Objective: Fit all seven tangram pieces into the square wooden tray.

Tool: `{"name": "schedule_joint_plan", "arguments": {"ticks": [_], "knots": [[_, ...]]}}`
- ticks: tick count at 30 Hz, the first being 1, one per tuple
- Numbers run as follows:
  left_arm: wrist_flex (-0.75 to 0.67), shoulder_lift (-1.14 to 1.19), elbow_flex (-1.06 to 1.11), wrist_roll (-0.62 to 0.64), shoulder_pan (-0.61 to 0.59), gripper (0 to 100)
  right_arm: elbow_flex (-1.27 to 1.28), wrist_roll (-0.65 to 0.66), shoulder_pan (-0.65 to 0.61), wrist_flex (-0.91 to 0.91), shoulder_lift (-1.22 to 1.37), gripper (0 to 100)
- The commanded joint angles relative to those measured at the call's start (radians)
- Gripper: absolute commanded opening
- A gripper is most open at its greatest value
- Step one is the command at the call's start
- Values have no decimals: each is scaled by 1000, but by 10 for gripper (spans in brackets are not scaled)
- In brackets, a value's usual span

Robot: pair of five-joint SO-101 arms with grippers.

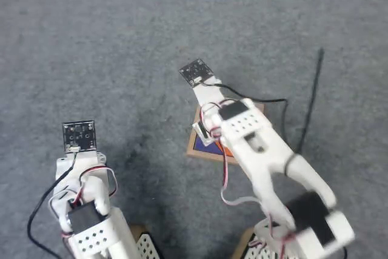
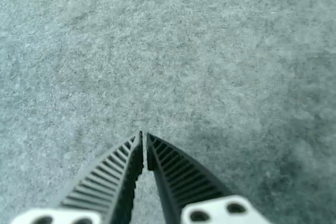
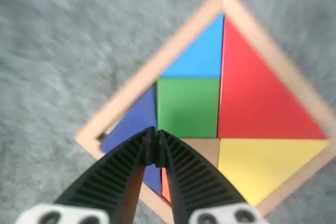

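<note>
The square wooden tray (image 3: 131,85) lies on grey carpet with coloured pieces flat inside it. A big red triangle (image 3: 257,93), a yellow triangle (image 3: 262,163), a light blue triangle (image 3: 202,59) and a green square (image 3: 188,107) fit edge to edge. A dark blue piece (image 3: 131,124) and a sliver of orange (image 3: 164,190) lie partly under my right gripper (image 3: 156,140), which is shut and holds nothing just above them. A tan patch (image 3: 206,149) sits below the green square. My left gripper (image 2: 143,137) is shut over bare carpet, far from the tray (image 1: 203,154).
Grey carpet (image 1: 121,59) covers the whole table. A black cable (image 1: 312,95) runs along the right of the tray. The right arm (image 1: 254,144) hides most of the tray from above. The left arm (image 1: 91,210) stands at the near left.
</note>
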Motion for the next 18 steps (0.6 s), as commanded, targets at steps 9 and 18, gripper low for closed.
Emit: {"name": "schedule_joint_plan", "arguments": {"ticks": [9, 18], "knots": [[2, -14, -8, -14, 5, 15, 97, 20, -56, -101, 64, 7], [2, -14, -8, -14, 5, 15, 78, -26, -41, -77, 13, 7]]}}
